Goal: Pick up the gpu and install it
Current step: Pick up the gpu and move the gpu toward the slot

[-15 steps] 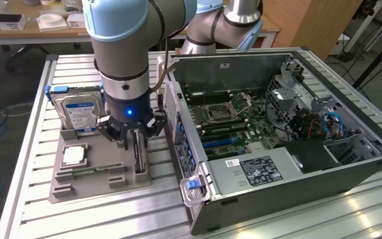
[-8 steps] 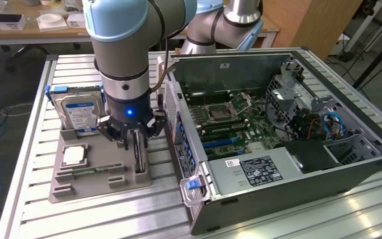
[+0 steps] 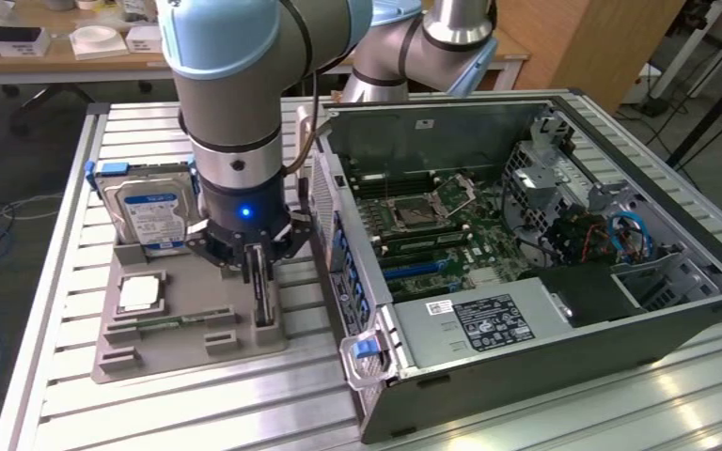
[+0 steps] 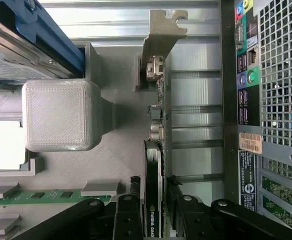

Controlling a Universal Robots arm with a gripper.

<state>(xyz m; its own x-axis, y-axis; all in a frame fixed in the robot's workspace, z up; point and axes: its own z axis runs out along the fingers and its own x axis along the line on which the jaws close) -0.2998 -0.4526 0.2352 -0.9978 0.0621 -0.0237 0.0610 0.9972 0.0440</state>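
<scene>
The gpu (image 3: pixel 262 293) stands on its long edge in a slot of the grey holder tray (image 3: pixel 185 352), close to the exterior view's left of the open computer case (image 3: pixel 525 235). My gripper (image 3: pixel 258 261) points straight down over the card's top edge. In the wrist view the gpu (image 4: pixel 155 117) runs away from the gripper (image 4: pixel 153 182), its silver end bracket (image 4: pixel 161 35) at the far end. One black finger (image 4: pixel 128 210) sits on each face of the card, with narrow gaps showing. The jaws are open around it.
A silver hard drive with blue rails (image 3: pixel 148 211) stands upright at the tray's back. A pale square chip (image 3: pixel 142 293) and a RAM stick (image 3: pixel 166 322) lie in the tray. The case's rear port panel (image 4: pixel 265 75) is just beside the card. All sits on a slatted metal table (image 3: pixel 211 404).
</scene>
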